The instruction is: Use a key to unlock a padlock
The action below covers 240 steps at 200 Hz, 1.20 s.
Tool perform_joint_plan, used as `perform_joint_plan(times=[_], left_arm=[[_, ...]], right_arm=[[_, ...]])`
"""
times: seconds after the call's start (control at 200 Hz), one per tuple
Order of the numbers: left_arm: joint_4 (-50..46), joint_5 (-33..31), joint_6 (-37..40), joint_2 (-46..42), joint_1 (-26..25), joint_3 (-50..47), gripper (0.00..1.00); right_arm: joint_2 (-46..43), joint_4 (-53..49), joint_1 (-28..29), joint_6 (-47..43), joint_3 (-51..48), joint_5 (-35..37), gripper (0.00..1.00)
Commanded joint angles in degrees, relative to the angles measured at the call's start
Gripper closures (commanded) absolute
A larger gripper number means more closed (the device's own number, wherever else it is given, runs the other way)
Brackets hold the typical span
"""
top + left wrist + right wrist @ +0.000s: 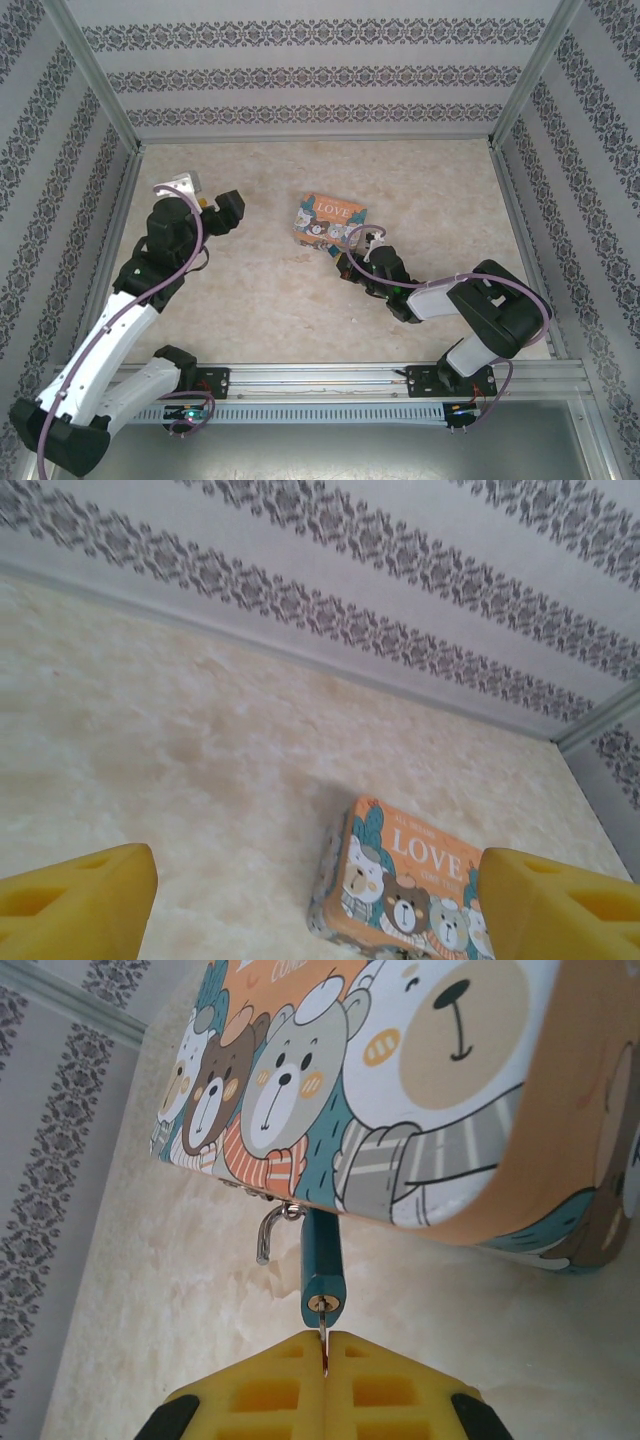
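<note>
Well, it looks nearly finished from where I stand. The right claw (325, 1345) is pinched shut on the key (323, 1328), whose thin blade sits in the keyhole at the bottom end of the little teal padlock (320, 1255). The padlock hangs from the latch on the front edge of the bear-printed box (400, 1090), which lies on the table (300, 310) near the middle, just ahead of that claw.

One leg of the silver shackle (268, 1238) seems to stand free of the lock body, curling off to the side. I would judge the lock already sprung, though the view is close and I cannot be sure. What is left is probably to draw the key back, or to confirm the shackle is loose.

The left claw (320, 910) hangs wide open with nothing between its fingers, well off to the left of the box.
</note>
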Motion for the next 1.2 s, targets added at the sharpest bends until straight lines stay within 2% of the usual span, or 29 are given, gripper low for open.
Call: perform_joint_plan(times=[0.0, 0.315, 0.57, 0.729, 0.889, 0.999, 1.194], left_arm=[[-2.5, -4.6, 3.1, -1.4, 0.6, -0.5, 0.17], [-3.6, -7.4, 2.3, -3.9, 0.6, -0.9, 0.17], [-4.7, -7.5, 3.2, -5.2, 0.6, -1.7, 0.14], [-5.5, -7.4, 3.5, -5.6, 0.6, -2.1, 0.13], [-5.9, -6.9, 4.1, -5.4, 0.6, -2.4, 0.11], [-6.0, -5.1, 4.7, -4.1, 0.8, -2.3, 0.08], [-3.6, 3.4, 4.3, 1.5, 2.1, -2.2, 0.03]], right_arm=[[1.1, 0.9, -0.5, 4.3, -0.8, 1.2, 1.0], [3.5, 1.4, 0.7, 7.0, -0.8, 2.4, 1.0], [4.3, 1.0, 2.0, 6.8, -0.8, 3.0, 0.87], [1.4, -2.0, 2.6, 5.1, -0.8, 4.6, 0.78], [-3.2, -7.5, 2.6, 2.8, -0.8, 6.0, 0.73], [-7.8, -12.7, 2.4, -0.3, -0.8, 7.2, 0.7], [-14.5, -17.8, 1.3, -3.4, -0.4, 7.8, 0.51]])
